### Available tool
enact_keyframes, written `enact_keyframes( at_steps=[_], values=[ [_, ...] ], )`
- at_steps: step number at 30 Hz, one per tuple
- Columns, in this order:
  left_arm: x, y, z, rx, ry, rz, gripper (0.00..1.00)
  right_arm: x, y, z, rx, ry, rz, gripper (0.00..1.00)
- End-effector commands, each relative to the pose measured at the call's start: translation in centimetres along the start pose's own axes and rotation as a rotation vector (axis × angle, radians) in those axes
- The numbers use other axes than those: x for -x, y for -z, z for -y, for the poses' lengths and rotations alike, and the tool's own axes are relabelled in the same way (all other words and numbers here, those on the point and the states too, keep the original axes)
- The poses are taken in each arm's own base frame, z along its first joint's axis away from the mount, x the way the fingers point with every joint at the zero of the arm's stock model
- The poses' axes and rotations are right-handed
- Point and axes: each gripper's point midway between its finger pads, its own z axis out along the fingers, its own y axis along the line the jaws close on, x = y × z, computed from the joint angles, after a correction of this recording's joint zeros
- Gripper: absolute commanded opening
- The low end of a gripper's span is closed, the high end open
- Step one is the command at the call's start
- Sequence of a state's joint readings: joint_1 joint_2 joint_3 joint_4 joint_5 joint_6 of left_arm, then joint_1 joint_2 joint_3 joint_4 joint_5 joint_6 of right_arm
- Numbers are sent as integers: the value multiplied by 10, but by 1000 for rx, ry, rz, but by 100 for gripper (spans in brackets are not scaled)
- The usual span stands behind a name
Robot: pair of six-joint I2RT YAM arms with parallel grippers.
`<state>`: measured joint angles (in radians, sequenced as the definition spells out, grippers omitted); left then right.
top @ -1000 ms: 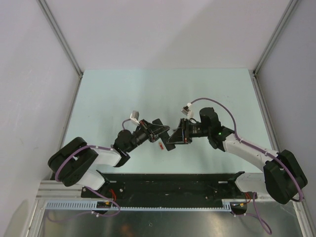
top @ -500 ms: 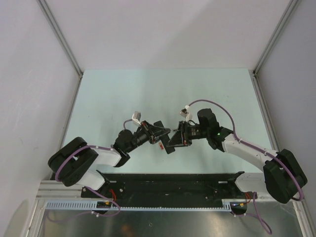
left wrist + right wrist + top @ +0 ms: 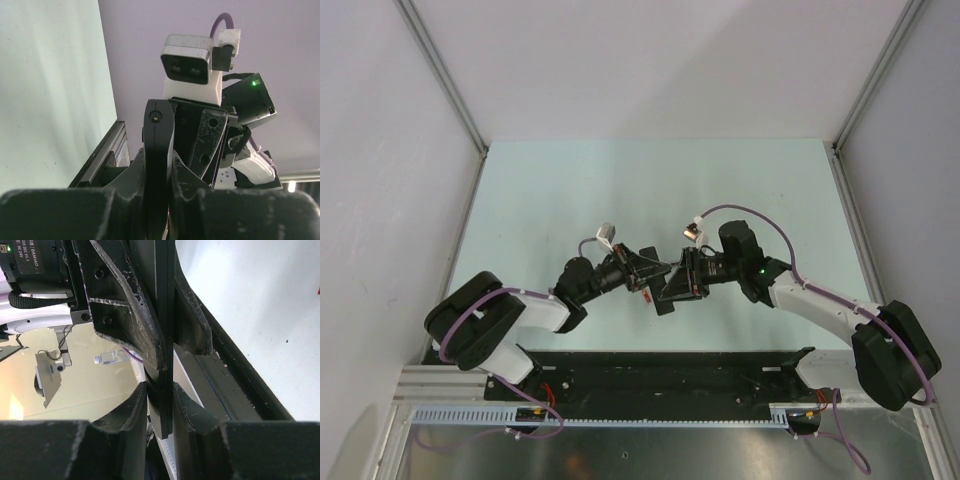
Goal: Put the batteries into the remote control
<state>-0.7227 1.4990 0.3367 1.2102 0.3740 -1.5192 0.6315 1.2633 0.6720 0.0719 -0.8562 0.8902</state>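
Overhead, both arms sat tip to tip just toward 6 o'clock of the table's centre. My left gripper was clamped on the remote control, held edge-on. My right gripper pinched the same bar from 3 o'clock. A red-orange battery lay at the left gripper's 6 o'clock.

Right fingers and left fingers pinch the edge-on remote control.

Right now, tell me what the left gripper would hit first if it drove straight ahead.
The left gripper would most likely meet the right gripper, which faces it nose to nose. Both clamp the remote control between them.
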Motion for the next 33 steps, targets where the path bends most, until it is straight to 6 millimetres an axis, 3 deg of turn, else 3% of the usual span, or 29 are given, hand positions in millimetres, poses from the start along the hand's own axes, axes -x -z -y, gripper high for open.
enact_keyframes(
  at_steps=[1,10,24,28,29,30,32,33],
  values=[
    [-52,23,132,-523,-153,-204,0,32,-9,11,-62,6,134,0],
    [-66,38,135,-543,-180,-238,0,70,-1,3,-54,35,235,0],
    [-81,46,133,-549,-194,-272,0,107,14,-5,-74,41,395,0],
    [-79,46,129,-537,-195,-253,0,105,13,-14,-32,58,356,0],
    [-78,45,126,-532,-197,-249,0,103,13,-17,-26,66,340,2],
    [-74,43,123,-519,-193,-240,0,98,11,-19,-20,76,320,14],
    [-68,39,122,-512,-189,-219,0,85,14,-21,-38,112,277,27],
    [-60,37,120,-505,-190,-197,0,81,15,-25,-39,132,267,40]
  ],
)
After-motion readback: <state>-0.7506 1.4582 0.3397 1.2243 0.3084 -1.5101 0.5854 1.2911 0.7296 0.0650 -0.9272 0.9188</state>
